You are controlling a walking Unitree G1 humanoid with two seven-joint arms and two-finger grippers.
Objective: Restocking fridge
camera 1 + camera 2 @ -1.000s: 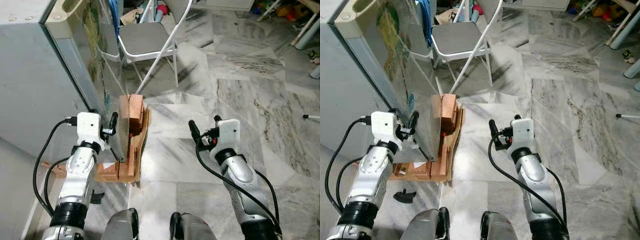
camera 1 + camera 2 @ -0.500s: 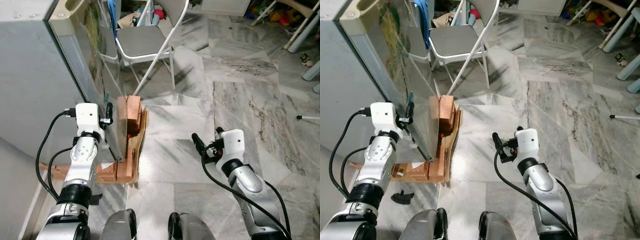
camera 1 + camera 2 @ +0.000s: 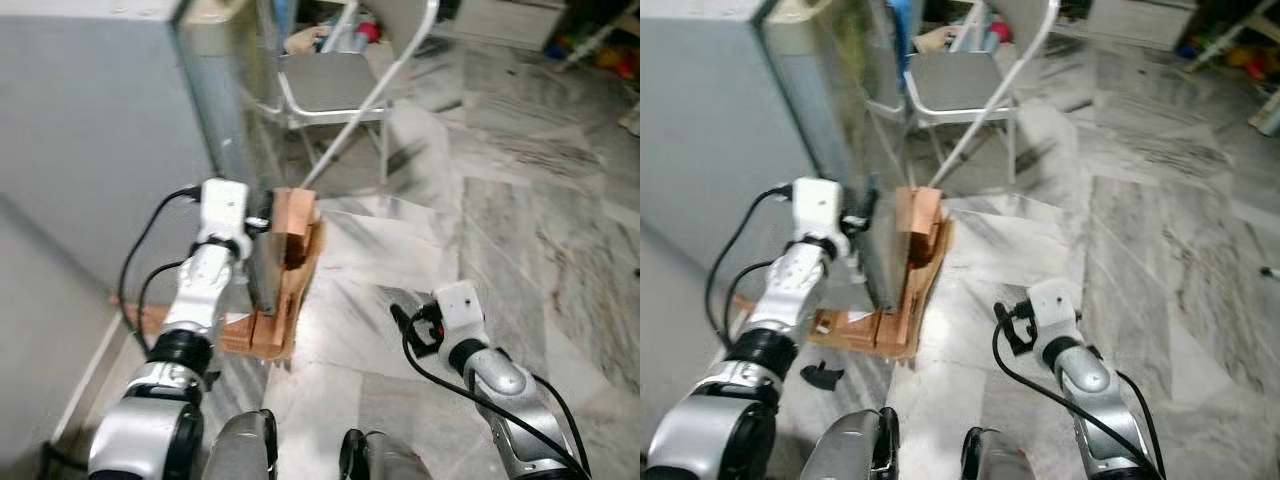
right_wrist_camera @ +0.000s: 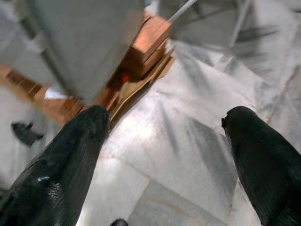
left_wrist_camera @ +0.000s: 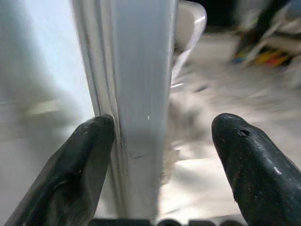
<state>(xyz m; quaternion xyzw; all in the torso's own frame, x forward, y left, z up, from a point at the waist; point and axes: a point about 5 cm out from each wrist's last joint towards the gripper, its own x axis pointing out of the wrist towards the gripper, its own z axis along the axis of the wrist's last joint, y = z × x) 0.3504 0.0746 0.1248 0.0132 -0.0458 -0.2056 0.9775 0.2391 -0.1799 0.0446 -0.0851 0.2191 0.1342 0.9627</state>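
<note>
L claw (image 5: 160,141) wide open astride fridge door (image 5: 141,94) edge; R claw (image 4: 164,141) open, empty, above floor

Home interior, lived-in room with grey-veined marble tile floor (image 3: 520,200). Tall grey fridge (image 3: 90,130) stands at left, raised on wooden blocks (image 3: 285,290) with flattened cardboard beneath. Grey folding chair (image 3: 960,80) with white metal frame just behind fridge. Bright, blurred toys and clutter (image 3: 590,30) along far wall and in corner. Small black piece (image 3: 822,375) lies on floor near fridge base. Household furniture and mess, no workshop or lab gear.
</note>
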